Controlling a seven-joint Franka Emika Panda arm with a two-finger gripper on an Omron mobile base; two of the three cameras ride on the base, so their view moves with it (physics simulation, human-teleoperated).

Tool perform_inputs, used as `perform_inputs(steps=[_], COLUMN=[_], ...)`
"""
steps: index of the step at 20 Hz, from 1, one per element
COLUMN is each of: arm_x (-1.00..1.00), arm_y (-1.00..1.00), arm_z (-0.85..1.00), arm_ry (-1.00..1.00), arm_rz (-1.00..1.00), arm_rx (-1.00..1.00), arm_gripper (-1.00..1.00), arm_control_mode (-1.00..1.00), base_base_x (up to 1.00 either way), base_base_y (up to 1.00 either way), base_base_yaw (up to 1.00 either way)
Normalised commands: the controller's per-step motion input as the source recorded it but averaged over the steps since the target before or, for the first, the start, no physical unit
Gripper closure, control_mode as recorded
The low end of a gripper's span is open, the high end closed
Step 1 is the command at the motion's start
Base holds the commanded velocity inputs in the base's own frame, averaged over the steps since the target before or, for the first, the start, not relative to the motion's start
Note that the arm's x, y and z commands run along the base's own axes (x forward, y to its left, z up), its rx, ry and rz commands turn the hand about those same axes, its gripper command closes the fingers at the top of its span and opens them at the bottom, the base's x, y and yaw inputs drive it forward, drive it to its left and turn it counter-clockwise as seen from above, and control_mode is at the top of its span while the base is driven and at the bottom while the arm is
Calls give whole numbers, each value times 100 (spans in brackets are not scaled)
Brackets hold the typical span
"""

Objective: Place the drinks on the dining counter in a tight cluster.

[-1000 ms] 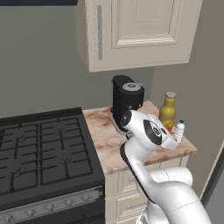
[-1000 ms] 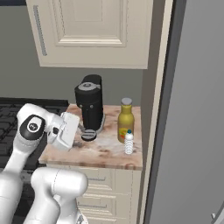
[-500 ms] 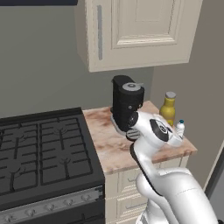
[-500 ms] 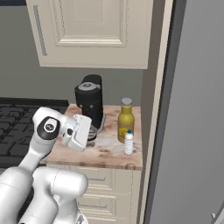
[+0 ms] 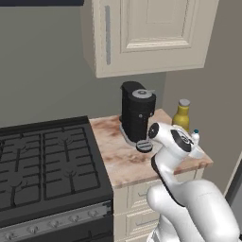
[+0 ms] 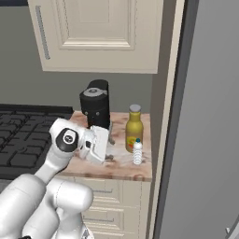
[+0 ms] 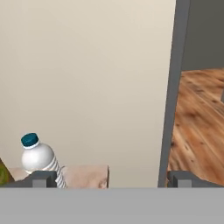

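Your water bottle point(image 6: 137, 152) stands at the small worktop's point(image 6: 122, 165) front edge beside the yellow-amber bottle point(image 6: 134, 134), just off your wide-open, empty pincer point(image 6: 99, 144)

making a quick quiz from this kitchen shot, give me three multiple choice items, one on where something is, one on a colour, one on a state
1. Where does the small water bottle stand?
A. on the stove
B. on the small marble counter, in front of the amber bottle
C. on top of the coffee machine

2. What colour is the water bottle's cap?
A. blue
B. red
C. white

3. How is the hand?
A. shut on the water bottle
B. shut on the amber bottle
C. open, holding nothing

Answers:
1 B: right base view shows it near the counter's front edge, ahead of the amber bottle.
2 A: the hand view shows a blue cap.
3 C: the fingertips stand wide apart, nothing between.
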Motion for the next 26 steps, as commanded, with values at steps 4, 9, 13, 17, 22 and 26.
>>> perform_inputs(steps=[4,9,13,17,22,26], arm_x=[13,18,15,13,12,16], arm_y=[-28,-4,-3,-5,-9,-9], arm_z=[-12,-7,-14,-16,-15,-18], arm_ry=[0,0,0,0,0,0], arm_rz=[0,2,3,2,0,0], arm_rx=[0,0,0,0,0,0], arm_gripper=[-100,-100,-100,-100,-100,-100], arm_control_mode=[-100,-100,-100,-100,-100,-100], base_base_x=[0,0,0,0,0,0], base_base_y=[0,0,0,0,0,0], base_base_yaw=[0,0,0,0,0,0])
